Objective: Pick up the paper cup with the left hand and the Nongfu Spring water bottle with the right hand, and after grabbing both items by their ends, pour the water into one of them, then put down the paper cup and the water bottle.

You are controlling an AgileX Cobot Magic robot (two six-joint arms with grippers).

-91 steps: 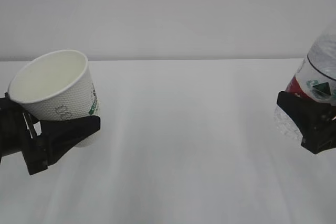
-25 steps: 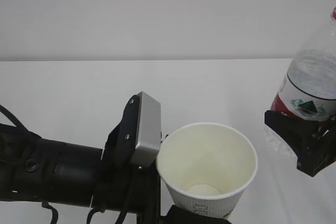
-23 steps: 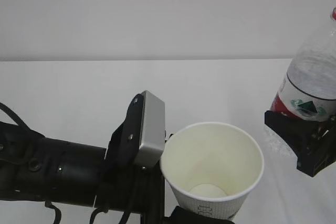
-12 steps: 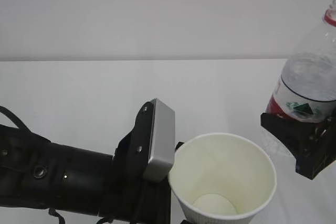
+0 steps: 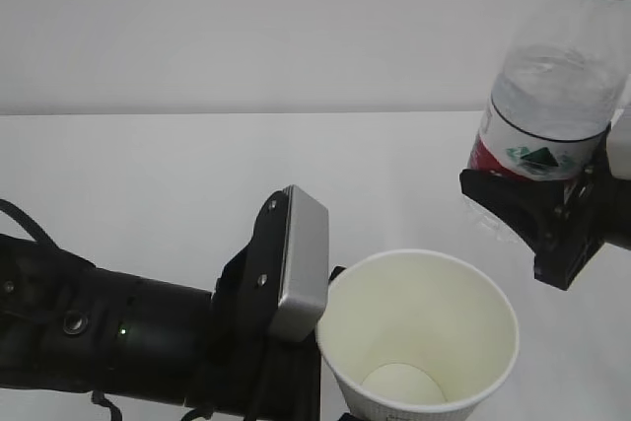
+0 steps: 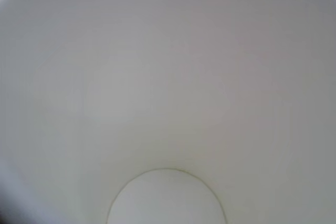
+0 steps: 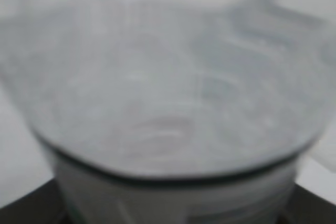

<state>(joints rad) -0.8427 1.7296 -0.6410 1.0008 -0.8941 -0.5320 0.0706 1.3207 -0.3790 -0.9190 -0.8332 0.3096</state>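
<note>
Left arm (image 5: 118, 342): thick, black, reaching in low from the left edge, grey plate (image 5: 301, 263) at its wrist. Left hand (image 5: 330, 406) mostly below the frame; its jaws are closed around the cup (image 5: 419, 337) near the base, though the contact itself is cut off by the frame edge. Cup sits upright at bottom centre, mouth open upward, tilted slightly toward the camera. Left wrist view looks straight down inside: dry white wall, round bottom disc, no water in it.

Table (image 5: 197, 165): white, bare between the two arms.

Right hand (image 5: 537, 219): black jaws clamped on the bottle (image 5: 552, 86) just under the red label, lower body hidden behind them. Bottle is raised, above and to the right of the cup, apart from it, leaning a little right, open neck at the top edge. Water (image 5: 547, 96) fills the lower part up to the shoulder.

Step in hand, as judged: bringing the bottle into pour position. Do it well by moving the neck over the cup's mouth first, then tilting slowly leftward; the wide rim is forgiving, but a fast tip would slosh. Hold the cup level and steady.
</note>
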